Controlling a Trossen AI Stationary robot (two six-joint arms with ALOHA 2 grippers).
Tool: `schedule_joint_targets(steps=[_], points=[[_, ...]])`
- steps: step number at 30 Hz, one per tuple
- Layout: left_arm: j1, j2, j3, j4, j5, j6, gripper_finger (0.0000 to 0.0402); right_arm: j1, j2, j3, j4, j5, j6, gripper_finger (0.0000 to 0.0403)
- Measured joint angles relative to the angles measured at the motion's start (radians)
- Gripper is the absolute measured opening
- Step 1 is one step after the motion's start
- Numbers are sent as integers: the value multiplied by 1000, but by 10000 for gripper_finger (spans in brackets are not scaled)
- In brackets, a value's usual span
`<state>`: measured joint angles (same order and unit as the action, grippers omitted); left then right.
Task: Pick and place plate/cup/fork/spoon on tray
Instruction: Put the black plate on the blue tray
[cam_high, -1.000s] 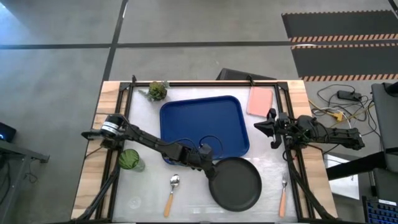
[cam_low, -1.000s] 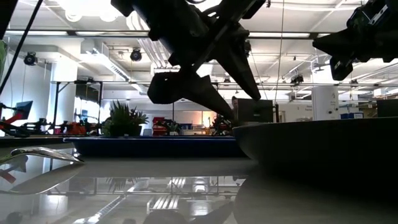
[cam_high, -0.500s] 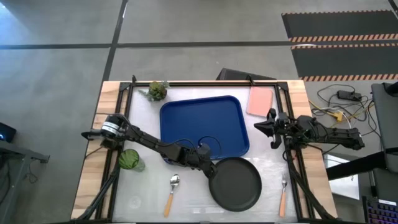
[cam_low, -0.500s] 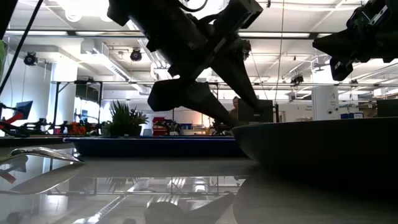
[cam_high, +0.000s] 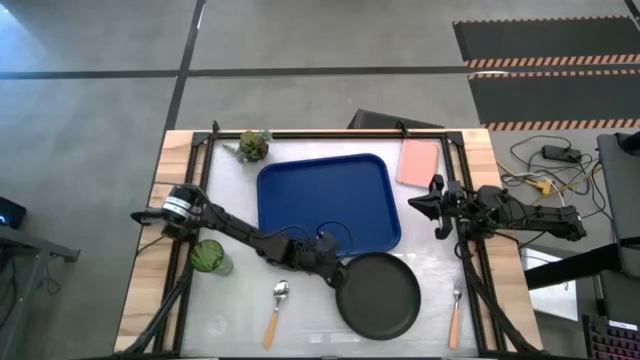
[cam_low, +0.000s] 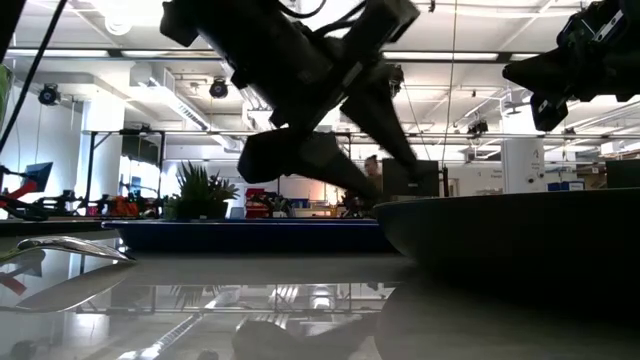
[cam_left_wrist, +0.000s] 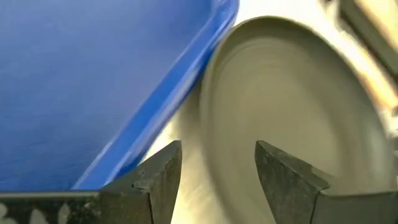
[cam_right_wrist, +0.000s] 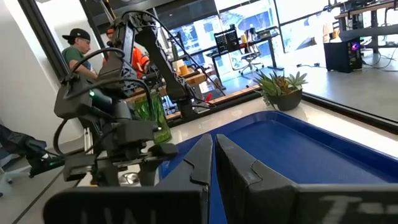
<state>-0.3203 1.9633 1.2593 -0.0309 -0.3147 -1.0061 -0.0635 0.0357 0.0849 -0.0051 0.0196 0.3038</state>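
The black plate (cam_high: 380, 296) lies flat on the table just near of the blue tray (cam_high: 325, 203). My left gripper (cam_high: 337, 268) is open at the plate's left rim. In the left wrist view (cam_left_wrist: 217, 174) its fingers stand on either side of that rim, between the plate (cam_left_wrist: 292, 99) and the tray's edge (cam_left_wrist: 155, 106). The green cup (cam_high: 208, 257) stands at the left. The spoon (cam_high: 277, 311) and the fork (cam_high: 455, 316) lie near the front edge. My right gripper (cam_high: 428, 206) is shut and empty, raised beside the tray's right side. My left gripper comes slanting down from the table's left at the plate's left rim (cam_left_wrist: 208, 124), one finger over the plate and one outside it. I cannot tell whether the fingers touch the rim. The plate lies flat on the table.
A small potted plant (cam_high: 252, 146) stands at the far left corner and a pink flat rectangle (cam_high: 418, 162) lies at the far right. Black frame rails (cam_high: 465, 250) run along both table sides. People stand in the room beyond the table (cam_right_wrist: 78, 53).
My left gripper has sunk a little and tipped lower at the plate's left rim, still open. The plate has stayed where it was.
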Motion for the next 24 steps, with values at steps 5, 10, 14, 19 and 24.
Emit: schedule_joint_targets(steps=[5,10,14,19,24], points=[[-1,24,-15,41,-6,-2,186,0,0,0,0,0,0,9],[-2,46,-9,41,-3,-5,186,0,1,0,-5,0,0,9],[-2,51,-11,39,-1,-7,186,0,1,0,-6,1,0,9],[-2,52,-20,39,-1,-8,177,0,1,0,-8,0,0,9],[-4,52,-22,42,-1,-8,137,0,1,0,-8,0,0,9]])
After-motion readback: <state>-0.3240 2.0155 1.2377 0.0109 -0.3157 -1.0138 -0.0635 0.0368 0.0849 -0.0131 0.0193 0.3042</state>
